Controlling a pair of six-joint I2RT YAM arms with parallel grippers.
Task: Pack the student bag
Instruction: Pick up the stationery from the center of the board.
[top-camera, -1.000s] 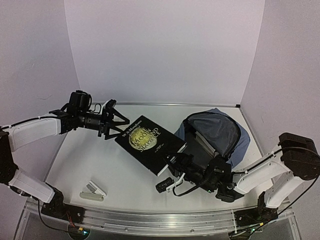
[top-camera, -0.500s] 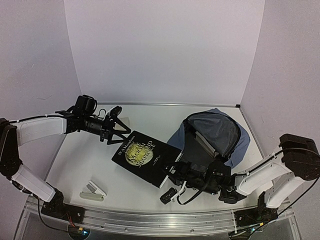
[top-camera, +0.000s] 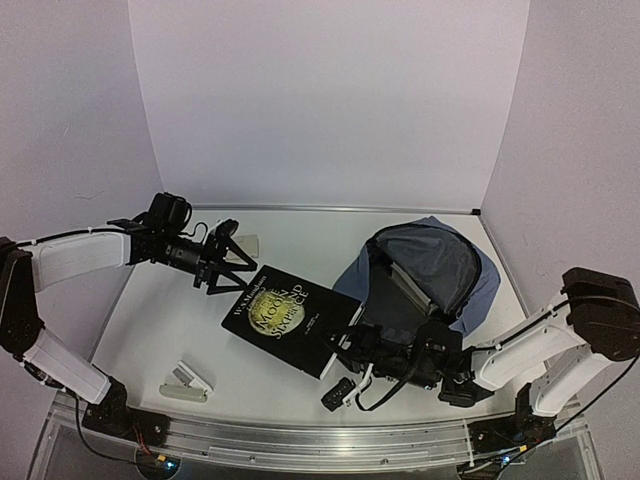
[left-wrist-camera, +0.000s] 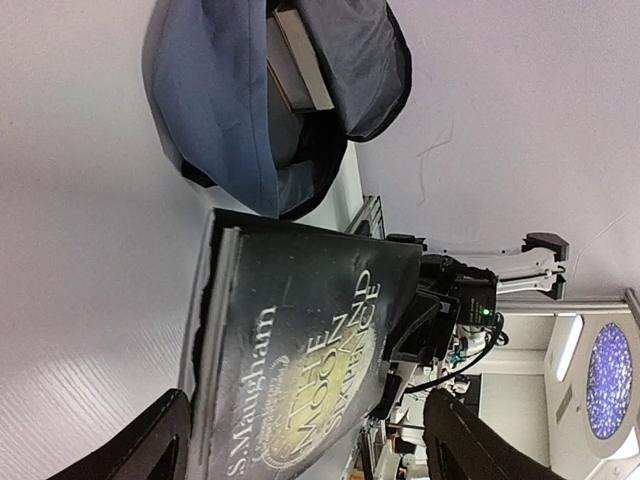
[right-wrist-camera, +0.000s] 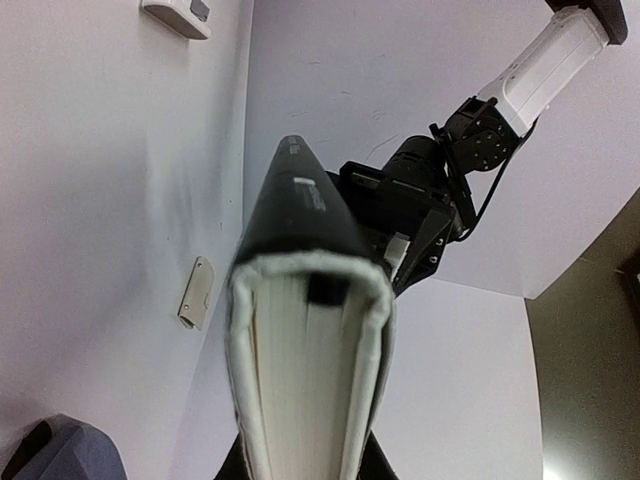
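On the left side of the white table (top-camera: 140, 330), near the front edge, saw a small white stapler (top-camera: 186, 381) lying alone. Farther back, found the left gripper (top-camera: 222, 264) pointing right, fingers (left-wrist-camera: 150, 445) spread wide either side of the far-left corner of a black book (top-camera: 290, 318); could not tell whether either finger touched it. Just behind that gripper, noted a small pale block (top-camera: 245, 244) flat on the table. Read gold lettering on the black cover: "W. S. Maugham" along the top edge, then "The Moon and Sixpence" over a gold disc. At the book's near-right edge, found the right gripper (top-camera: 352, 347) clamped on it, one finger against each cover, pale page edges showing between. To the right, toward the back, saw the student bag (top-camera: 478, 285) lying open on the table, mouth turned toward the black book, dark lining showing, with another book (top-camera: 404, 284) inside.
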